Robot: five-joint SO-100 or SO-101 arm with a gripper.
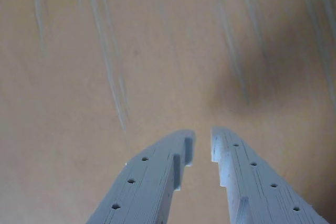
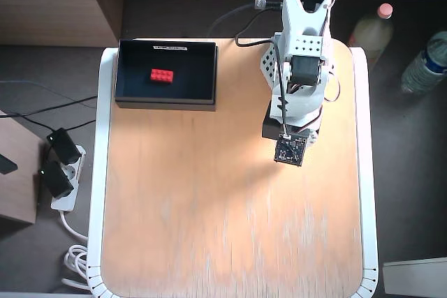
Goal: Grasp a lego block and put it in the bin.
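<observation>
Here, lines from the scene:

Scene: a white arm (image 2: 297, 54) stands folded at the far edge of a pale wooden surface (image 2: 209, 228), seen from overhead.

Lego block: the red lego block (image 2: 162, 75) lies flat inside the bin (image 2: 166, 100), studs up, near the middle of the dark floor and apart from the walls.

Bin: black, shallow, at the upper left corner of the surface in the overhead view, a white label strip on its far rim; well apart from the arm.

Gripper: in the wrist view the gripper (image 1: 202, 142) points at bare wood, its two grey fingers (image 1: 157, 171) nearly together with a narrow slit between the tips and nothing held.

Task stage: judged from where the brick lies, the placing looks done; no other brick shows on the surface.

Handling: the brick looks light, rigid and smooth-sided, much smaller than the gripper. A pinch across its two long sides, taken low and square, would likely hold best; a grip on the studs or a corner could let it twist or pop out.

Off the surface: two plastic bottles (image 2: 426, 61) and a power strip (image 2: 59, 165) on the floor.
</observation>
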